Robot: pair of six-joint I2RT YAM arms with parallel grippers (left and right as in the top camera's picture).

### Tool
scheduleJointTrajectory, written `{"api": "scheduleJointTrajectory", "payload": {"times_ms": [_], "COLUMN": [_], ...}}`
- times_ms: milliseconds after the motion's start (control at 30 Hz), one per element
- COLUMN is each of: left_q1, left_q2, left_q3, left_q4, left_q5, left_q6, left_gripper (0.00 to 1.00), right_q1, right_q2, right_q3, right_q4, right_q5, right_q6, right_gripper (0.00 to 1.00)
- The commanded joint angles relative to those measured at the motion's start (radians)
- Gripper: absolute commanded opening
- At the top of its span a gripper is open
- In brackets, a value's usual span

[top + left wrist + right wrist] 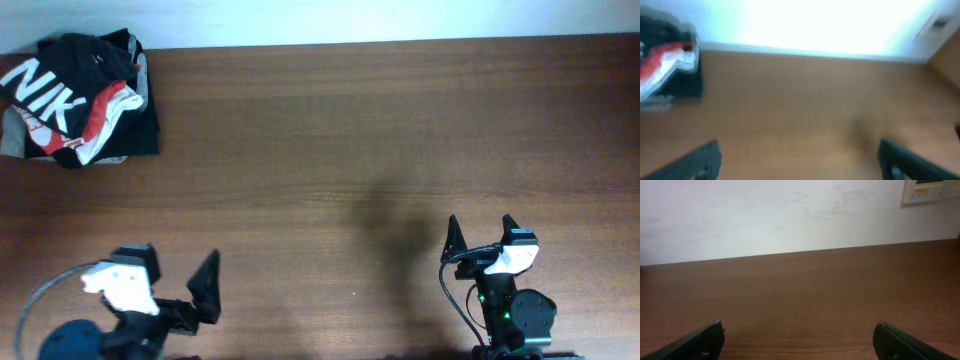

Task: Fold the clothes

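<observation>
The black NIKE T-shirt lies bunched with a red T-shirt at the table's far left corner. The left gripper and right gripper sit well away, jaws spread apart, holding nothing.

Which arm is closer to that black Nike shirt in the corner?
Left. The left arm sits at the near edge on the same side as the black T-shirt bunched in the far left corner; the right arm is across the table on the opposite side.
</observation>
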State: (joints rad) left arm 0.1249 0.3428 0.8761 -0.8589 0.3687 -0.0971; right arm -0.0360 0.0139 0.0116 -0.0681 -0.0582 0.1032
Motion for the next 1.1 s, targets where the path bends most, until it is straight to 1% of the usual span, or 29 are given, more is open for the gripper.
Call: {"api": "scheduleJointTrajectory", "payload": {"times_ms": [0, 100, 167, 200, 300, 433, 533, 600, 767, 833, 933, 1067], "left_q1": [-0.051, -0.075, -0.087, -0.095, -0.108, -0.11, -0.11, -0.114, -0.158, -0.162, -0.161, -0.161], "left_q2": [-0.119, -0.184, -0.209, -0.223, -0.272, -0.33, -0.338, -0.338, -0.338, -0.338, -0.337, -0.336], "left_q3": [-0.259, -0.476, -0.571, -0.616, -0.718, -0.782, -0.829, -0.862, -0.868, -0.868, -0.867, -0.867], "left_q4": [0.264, 0.555, 0.669, 0.715, 0.8, 0.824, 0.849, 0.888, 0.872, 0.866, 0.777, 0.778], "left_q5": [0.007, 0.007, -0.012, -0.043, -0.152, -0.237, -0.31, -0.326, -0.404, -0.411, -0.403, -0.402], "left_q6": [-0.003, -0.003, -0.018, -0.048, -0.12, -0.128, -0.204, -0.206, -0.205, -0.205, -0.202, -0.202], "left_gripper": [0.99, 0.99, 0.99, 0.99, 0.99, 1.0, 0.99, 0.99, 0.99, 0.99, 0.99, 0.99], "right_q1": [-0.006, -0.006, -0.006, -0.006, -0.006, -0.006, -0.006, -0.006, -0.006, -0.006, -0.006, -0.006], "right_q2": [-0.008, -0.008, -0.008, -0.008, -0.008, -0.008, -0.008, -0.008, -0.008, -0.008, -0.008, -0.008], "right_q3": [-0.006, -0.006, -0.006, -0.006, -0.006, -0.006, -0.006, -0.006, -0.006, -0.006, -0.006, -0.006], "right_q4": [-0.003, -0.003, -0.003, -0.003, -0.003, -0.003, -0.003, -0.003, -0.003, -0.003, -0.003, -0.003], "right_q5": [-0.01, -0.01, -0.01, -0.01, -0.01, -0.01, -0.01, -0.01, -0.01, -0.01, -0.01, -0.01], "right_q6": [-0.002, -0.002, -0.002, -0.002, -0.002, -0.002, -0.002, -0.002, -0.002, -0.002, -0.002, -0.002], "right_gripper": [0.99, 0.99, 0.99, 0.99, 0.99, 0.99, 0.99, 0.99, 0.99, 0.99, 0.99, 0.99]}}
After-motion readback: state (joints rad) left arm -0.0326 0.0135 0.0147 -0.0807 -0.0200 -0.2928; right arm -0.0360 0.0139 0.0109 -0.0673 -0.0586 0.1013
